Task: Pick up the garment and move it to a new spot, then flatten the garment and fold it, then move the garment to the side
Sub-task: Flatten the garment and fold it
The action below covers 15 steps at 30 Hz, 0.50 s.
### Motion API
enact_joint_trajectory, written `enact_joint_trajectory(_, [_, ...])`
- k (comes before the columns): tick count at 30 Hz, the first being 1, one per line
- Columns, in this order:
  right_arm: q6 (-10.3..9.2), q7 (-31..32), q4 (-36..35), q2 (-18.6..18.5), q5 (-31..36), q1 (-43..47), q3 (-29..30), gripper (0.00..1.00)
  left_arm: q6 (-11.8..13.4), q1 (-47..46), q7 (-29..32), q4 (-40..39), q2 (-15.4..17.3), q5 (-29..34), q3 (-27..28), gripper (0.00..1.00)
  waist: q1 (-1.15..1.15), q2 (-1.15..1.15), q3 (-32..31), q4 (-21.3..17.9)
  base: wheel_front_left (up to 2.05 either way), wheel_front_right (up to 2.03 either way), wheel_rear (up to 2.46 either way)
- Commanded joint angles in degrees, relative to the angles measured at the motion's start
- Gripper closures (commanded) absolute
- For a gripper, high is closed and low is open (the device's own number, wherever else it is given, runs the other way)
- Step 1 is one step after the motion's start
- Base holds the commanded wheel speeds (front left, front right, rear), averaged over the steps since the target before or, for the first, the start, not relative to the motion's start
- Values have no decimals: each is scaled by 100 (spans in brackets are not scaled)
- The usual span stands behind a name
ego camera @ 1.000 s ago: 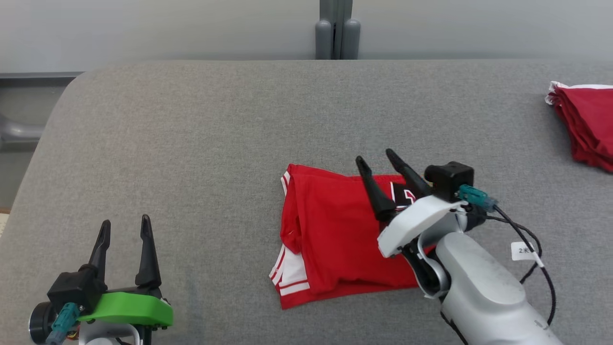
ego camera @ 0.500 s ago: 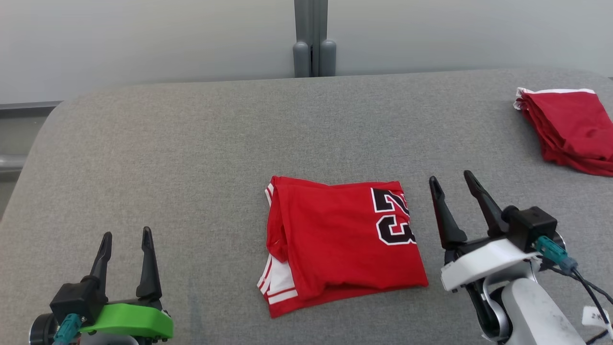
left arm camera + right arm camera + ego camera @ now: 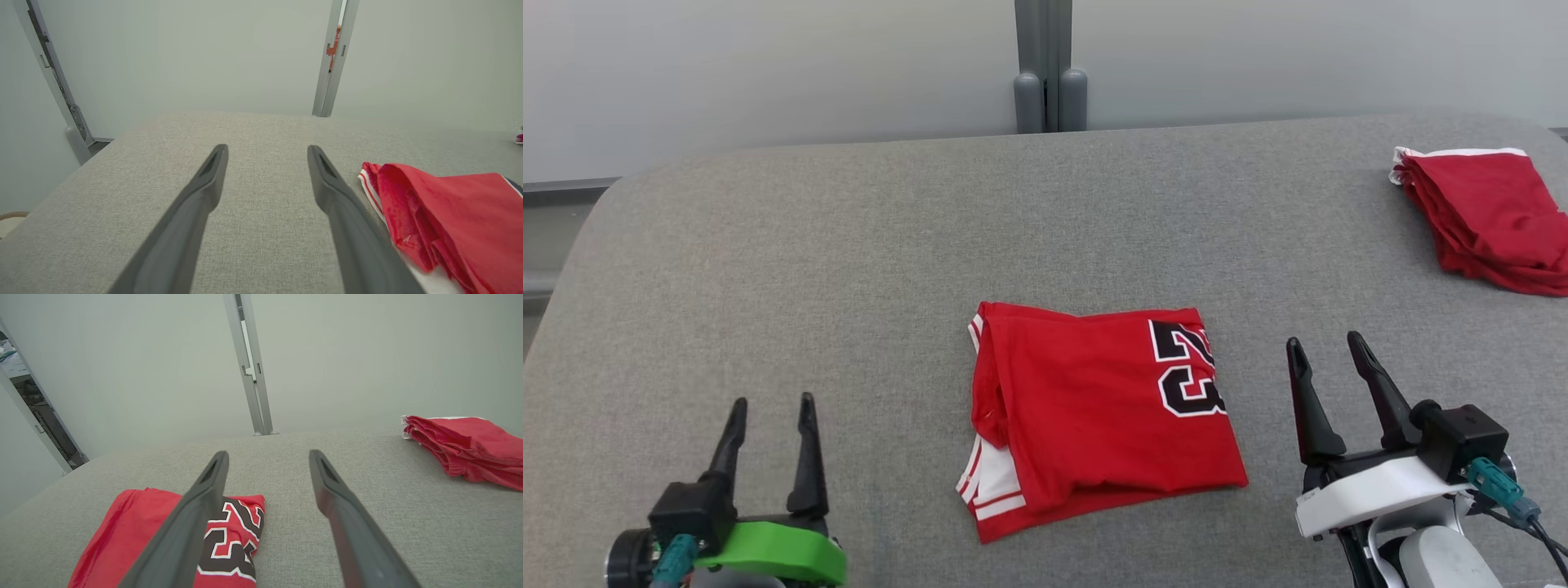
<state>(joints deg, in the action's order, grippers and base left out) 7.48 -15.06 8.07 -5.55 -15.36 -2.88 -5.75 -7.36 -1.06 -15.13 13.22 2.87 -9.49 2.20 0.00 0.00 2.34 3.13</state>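
- Looking down from the head camera, we saw the folded red jersey (image 3: 1094,416) lying flat near the middle of the grey cushioned surface (image 3: 849,261). Its black number 23 faced our right, and white-striped trim poked out at its lower left corner.
- Our left gripper (image 3: 773,400) sat at the lower left, well apart from the jersey, jaws spread wide and holding nothing.
- Our right gripper (image 3: 1323,339) stood near the jersey's right edge without touching it, jaws likewise wide and empty.
- A second pile of red garments (image 3: 1486,216) lay at the far right of the surface, and a grey post (image 3: 1049,65) rose behind its far edge.
- From the left wrist, we found both fingers (image 3: 196,212) splayed over bare grey cloth, with the jersey's folded edge to their right.
- From the right wrist, we found the fingers (image 3: 351,522) parted wide. The left one crossed in front of the number, and the pile of red garments lay off to the upper right.
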Motion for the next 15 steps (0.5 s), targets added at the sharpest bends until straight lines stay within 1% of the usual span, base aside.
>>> enact_joint_trajectory(1, [2,-13,-24,12,57,-2,25,0,-13,19,2,13,7,62,-118,0,0,0,13,2,0,0,0])
enact_joint_trajectory(9, [1,-13,31,66,99,-128,-49,0,-19,-97,2,294,8,-94,-1313,0,0,0,160,-75,0,0,0])
enact_joint_trajectory(12, [1,-13,60,92,92,-186,-53,0,-19,-129,2,481,10,-145,-1836,0,0,0,225,-157,0,0,0])
enact_joint_trajectory(15, [2,-14,80,110,85,-205,-48,0,-19,-139,2,675,11,-216,-2231,0,0,0,281,-245,0,0,0])
